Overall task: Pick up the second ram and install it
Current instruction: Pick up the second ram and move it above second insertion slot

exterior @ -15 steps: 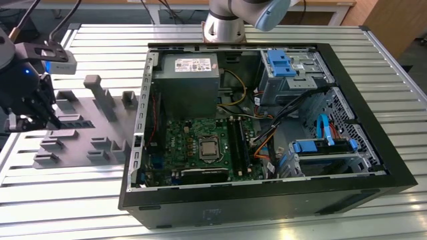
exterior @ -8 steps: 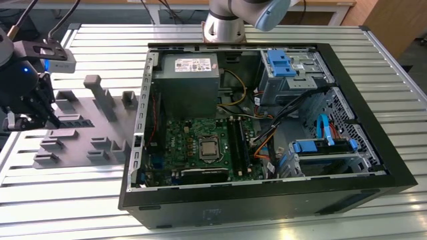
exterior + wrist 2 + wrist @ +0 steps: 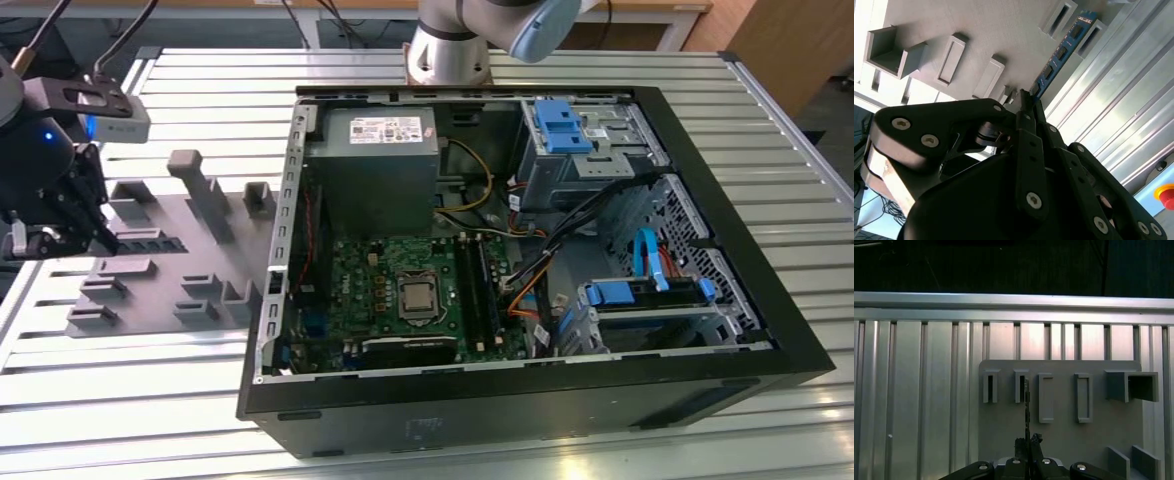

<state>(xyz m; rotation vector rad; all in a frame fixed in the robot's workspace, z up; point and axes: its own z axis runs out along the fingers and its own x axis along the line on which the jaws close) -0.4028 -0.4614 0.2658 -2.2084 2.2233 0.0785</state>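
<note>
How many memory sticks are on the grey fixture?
0: the second ram is in the air above the grey fixture, its near end pinched in the gripper. Others may be hidden.

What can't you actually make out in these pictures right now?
- Second wrist view: the near end of the second ram, covered by the gripper.
- First wrist view: its chips, since the stick is edge-on.
- Exterior view: which memory slots on the motherboard are filled; too small and dark.
</note>
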